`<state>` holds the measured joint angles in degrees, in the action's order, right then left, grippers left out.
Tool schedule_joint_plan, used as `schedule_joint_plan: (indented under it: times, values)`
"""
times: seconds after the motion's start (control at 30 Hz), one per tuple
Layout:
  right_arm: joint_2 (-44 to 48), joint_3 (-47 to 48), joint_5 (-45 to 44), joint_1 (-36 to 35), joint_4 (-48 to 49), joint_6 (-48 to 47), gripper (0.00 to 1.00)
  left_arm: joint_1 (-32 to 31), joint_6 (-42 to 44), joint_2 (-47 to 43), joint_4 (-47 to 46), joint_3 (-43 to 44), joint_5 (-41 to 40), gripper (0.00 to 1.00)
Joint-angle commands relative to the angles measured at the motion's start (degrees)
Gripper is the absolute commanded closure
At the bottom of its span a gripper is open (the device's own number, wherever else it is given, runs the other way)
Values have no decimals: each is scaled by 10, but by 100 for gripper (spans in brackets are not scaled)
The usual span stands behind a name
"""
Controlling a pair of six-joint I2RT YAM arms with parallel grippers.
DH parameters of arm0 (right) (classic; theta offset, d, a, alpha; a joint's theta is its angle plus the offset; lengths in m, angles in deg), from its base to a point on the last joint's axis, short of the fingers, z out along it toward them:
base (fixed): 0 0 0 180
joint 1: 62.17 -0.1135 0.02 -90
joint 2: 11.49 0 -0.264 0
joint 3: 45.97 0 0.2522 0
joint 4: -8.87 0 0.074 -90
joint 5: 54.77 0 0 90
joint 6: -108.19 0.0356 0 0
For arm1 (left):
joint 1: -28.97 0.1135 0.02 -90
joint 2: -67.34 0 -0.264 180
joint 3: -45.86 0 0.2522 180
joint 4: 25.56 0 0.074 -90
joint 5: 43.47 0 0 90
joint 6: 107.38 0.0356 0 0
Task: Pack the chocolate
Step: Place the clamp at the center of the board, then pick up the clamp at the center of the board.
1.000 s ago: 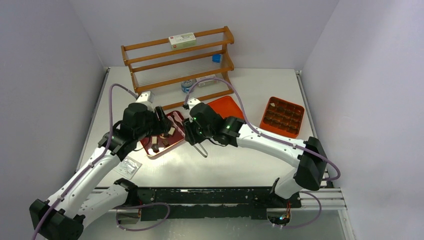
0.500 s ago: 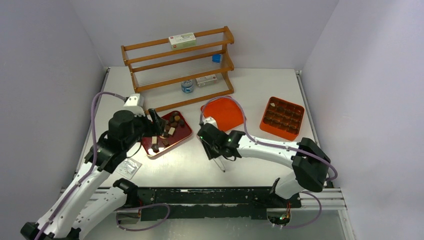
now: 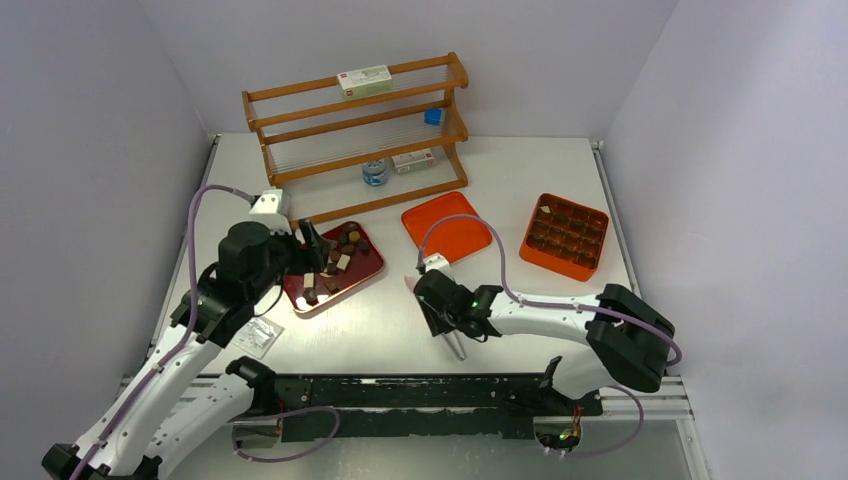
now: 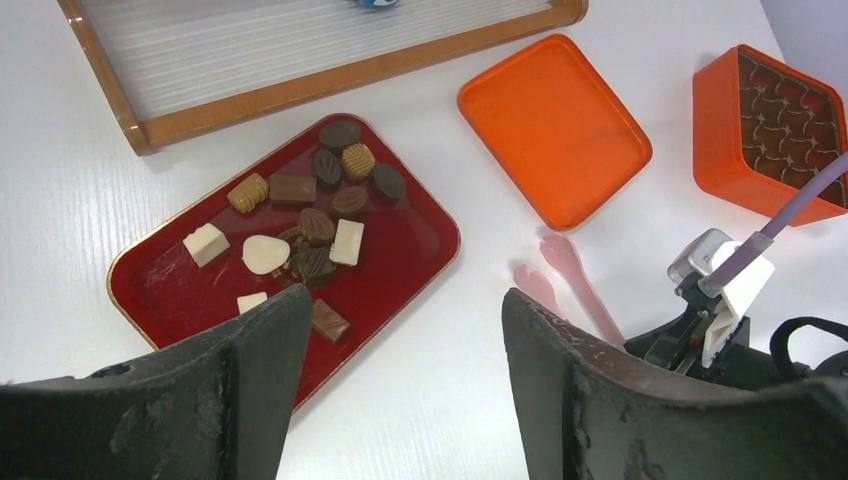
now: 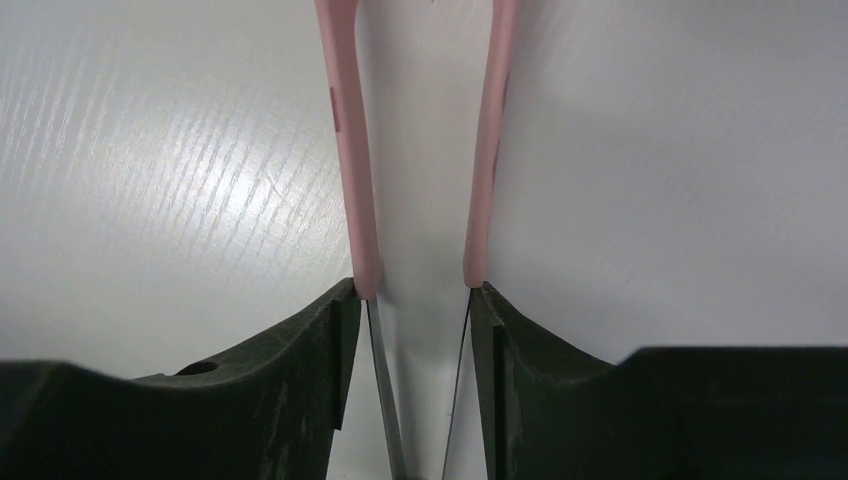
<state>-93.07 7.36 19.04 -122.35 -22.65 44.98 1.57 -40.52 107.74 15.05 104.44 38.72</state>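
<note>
A white table (image 3: 520, 180) is enclosed by pale lilac walls (image 3: 90, 120) at nine, twelve and three o'clock. A wooden shelf rack (image 3: 355, 135) is set at twelve o'clock. Glare is reflected off the tabletop toward seven o'clock.

a wooden rack (image 4: 300, 93) stands upper centre, a white box (image 3: 363, 80) on its top shelf. below it, a dark red tray (image 4: 400, 260) left, an orange lid (image 3: 447, 227) centre, an orange compartment box (image 3: 557, 263) right. pink tongs (image 4: 578, 285) lower centre; a clear packet (image 3: 256, 335) lower left.
</note>
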Motion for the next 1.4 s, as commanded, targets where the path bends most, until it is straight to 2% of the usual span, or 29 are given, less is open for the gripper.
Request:
schedule_joint_plan:
  times: [0.0,0.23,0.43,0.57,0.83,1.1,1.23,1.37]
  values:
    - [-5,-16,-30,-8,28,3,51,4,9,-9,-14,-1,-10,25]
    - [-53,13,-89,-46,-27,50,50,4,8,-7,-13,-1,-9,26]
    - [-97,27,-114,-67,-40,78,55,4,8,-11,-12,-1,-7,27]
    - [-86,35,-115,-73,-42,69,59,4,-2,-9,-8,-3,4,28]
    - [22,105,-34,-77,-62,2,61,4,-64,50,-40,6,117,29]
    - [13,225,15,-80,-115,-58,62,4,-76,136,-95,10,224,30]
    - [8,271,22,-81,-129,-63,62,4,-64,160,-87,2,228,32]
    - [6,306,12,-81,-144,-57,62,4,-47,176,-48,3,188,34]
